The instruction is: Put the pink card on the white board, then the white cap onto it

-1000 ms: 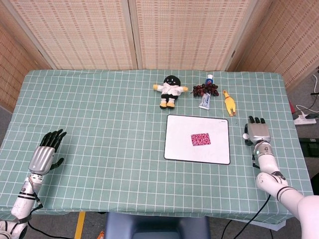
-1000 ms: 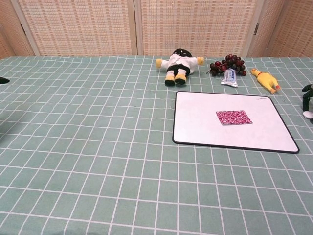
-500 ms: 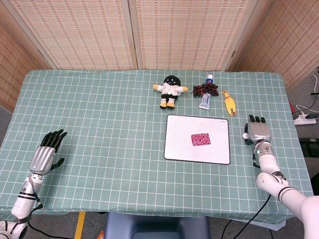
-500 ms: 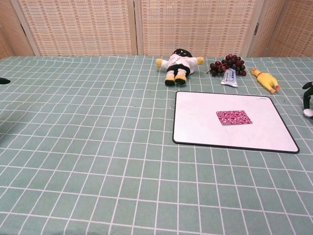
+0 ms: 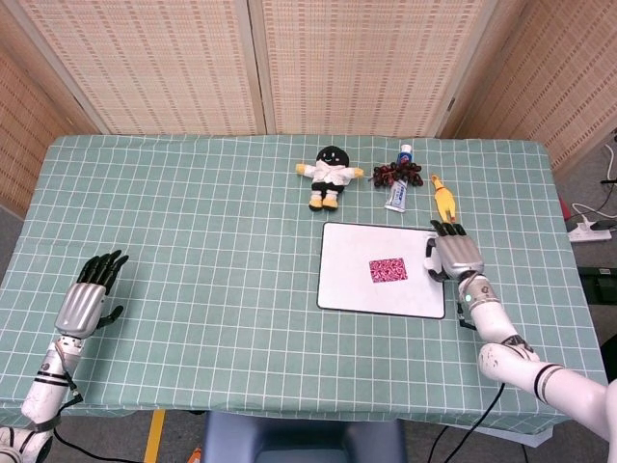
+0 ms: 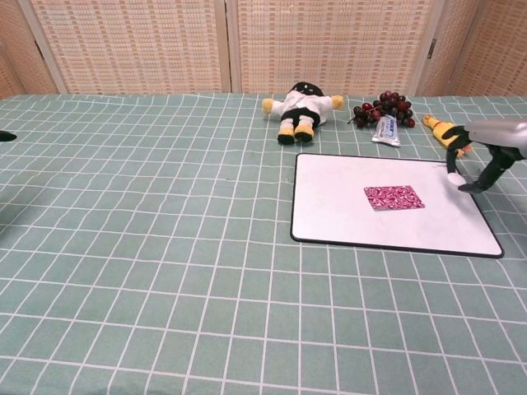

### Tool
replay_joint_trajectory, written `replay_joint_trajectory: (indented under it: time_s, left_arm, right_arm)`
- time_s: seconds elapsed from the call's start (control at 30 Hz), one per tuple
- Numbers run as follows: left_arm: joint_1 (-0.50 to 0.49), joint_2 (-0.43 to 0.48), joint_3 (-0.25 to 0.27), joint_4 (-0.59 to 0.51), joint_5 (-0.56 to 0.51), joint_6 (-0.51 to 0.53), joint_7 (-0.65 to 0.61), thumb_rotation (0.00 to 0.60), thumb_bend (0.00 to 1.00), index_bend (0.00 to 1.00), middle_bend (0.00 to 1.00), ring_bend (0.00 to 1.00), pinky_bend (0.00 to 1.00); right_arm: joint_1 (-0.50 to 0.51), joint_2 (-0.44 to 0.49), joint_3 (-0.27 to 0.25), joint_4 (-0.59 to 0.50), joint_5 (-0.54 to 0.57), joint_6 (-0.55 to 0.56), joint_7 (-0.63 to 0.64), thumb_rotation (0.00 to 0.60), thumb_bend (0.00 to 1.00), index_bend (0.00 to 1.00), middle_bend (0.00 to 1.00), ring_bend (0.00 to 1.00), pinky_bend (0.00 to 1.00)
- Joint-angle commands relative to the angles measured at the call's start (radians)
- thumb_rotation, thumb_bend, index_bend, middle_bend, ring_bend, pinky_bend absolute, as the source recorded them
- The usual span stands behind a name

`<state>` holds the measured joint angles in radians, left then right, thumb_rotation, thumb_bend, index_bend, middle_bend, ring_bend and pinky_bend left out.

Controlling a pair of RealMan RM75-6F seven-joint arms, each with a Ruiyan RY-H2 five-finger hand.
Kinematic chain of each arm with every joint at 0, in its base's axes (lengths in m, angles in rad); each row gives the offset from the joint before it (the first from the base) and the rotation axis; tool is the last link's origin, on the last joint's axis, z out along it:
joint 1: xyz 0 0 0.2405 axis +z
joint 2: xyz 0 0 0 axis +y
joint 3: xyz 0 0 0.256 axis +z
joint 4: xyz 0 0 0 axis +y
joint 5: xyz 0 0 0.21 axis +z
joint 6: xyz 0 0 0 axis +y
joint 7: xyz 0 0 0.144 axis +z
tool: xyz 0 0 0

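Observation:
The pink patterned card [image 5: 388,270] [image 6: 394,197] lies flat on the white board [image 5: 347,280] [image 6: 338,214], right of its middle. My right hand [image 5: 457,256] [image 6: 492,144] hovers over the board's right edge, to the right of the card. It pinches a small white cap [image 6: 455,178] [image 5: 433,274] between thumb and finger, just above the board. My left hand [image 5: 89,295] hovers above the tablecloth at the far left with its fingers apart and nothing in it. Only its dark tip [image 6: 4,136] shows in the chest view.
Behind the board lie a plush doll [image 5: 330,174], a bunch of dark grapes [image 5: 398,175], a toothpaste tube [image 5: 396,196] and a yellow rubber chicken [image 5: 442,199]. A green checked cloth [image 5: 212,241] covers the table.
My right hand has moved left from the cloth beside the board to over the board's right edge, carrying the white cap. The card and the left hand have not moved.

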<state>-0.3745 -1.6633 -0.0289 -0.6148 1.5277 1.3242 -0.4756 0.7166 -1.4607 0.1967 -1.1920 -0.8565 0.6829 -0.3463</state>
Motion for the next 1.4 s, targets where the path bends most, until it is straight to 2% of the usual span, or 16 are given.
replay_joint_trajectory:
  time_s: [0.03,0.33,0.8,0.93,1.07,1.13,1.33,1.4]
  left_arm:
    - [0.0,0.001,0.0,0.0,0.0,-0.001,-0.002,0.6,0.22,0.0,0.0,0.0,0.0]
    - [0.002,0.004,-0.003,-0.001,-0.004,0.001,-0.008,0.6,0.22,0.0,0.0,0.0,0.0]
    - [0.006,0.003,-0.006,0.004,-0.007,0.005,0.002,0.6,0.22,0.0,0.0,0.0,0.0]
    - [0.005,0.003,-0.006,0.005,-0.008,0.001,-0.001,0.6,0.22,0.0,0.0,0.0,0.0]
    - [0.004,0.003,-0.007,0.007,-0.009,-0.002,-0.005,0.6,0.22,0.0,0.0,0.0,0.0]
    - [0.004,0.003,-0.008,0.008,-0.01,-0.002,-0.007,0.6,0.22,0.0,0.0,0.0,0.0]
    - [0.004,0.003,-0.008,0.009,-0.01,-0.001,-0.011,0.6,0.22,0.0,0.0,0.0,0.0]
    - [0.005,0.003,-0.009,0.011,-0.01,0.0,-0.014,0.6,0.22,0.0,0.0,0.0,0.0]
  right_arm:
    - [0.029,0.021,0.002,-0.079,0.014,0.044,-0.052,0.6,0.35,0.51,0.0,0.0,0.0]
    - [0.067,-0.021,-0.025,-0.078,0.088,0.054,-0.11,0.6,0.35,0.51,0.0,0.0,0.0]
    - [0.093,-0.063,-0.045,-0.037,0.102,0.054,-0.1,0.6,0.35,0.51,0.0,0.0,0.0]
    - [0.097,-0.071,-0.049,-0.024,0.1,0.044,-0.09,0.6,0.28,0.5,0.0,0.0,0.0]
    - [0.102,-0.078,-0.052,-0.008,0.097,0.034,-0.082,0.6,0.09,0.46,0.0,0.0,0.0]
    - [0.104,-0.078,-0.052,-0.007,0.098,0.026,-0.074,0.6,0.01,0.39,0.0,0.0,0.0]
    - [0.103,-0.074,-0.052,-0.013,0.087,0.035,-0.067,0.6,0.0,0.35,0.0,0.0,0.0]
    - [0.08,-0.027,-0.052,-0.067,0.047,0.096,-0.059,0.6,0.0,0.35,0.0,0.0,0.0]
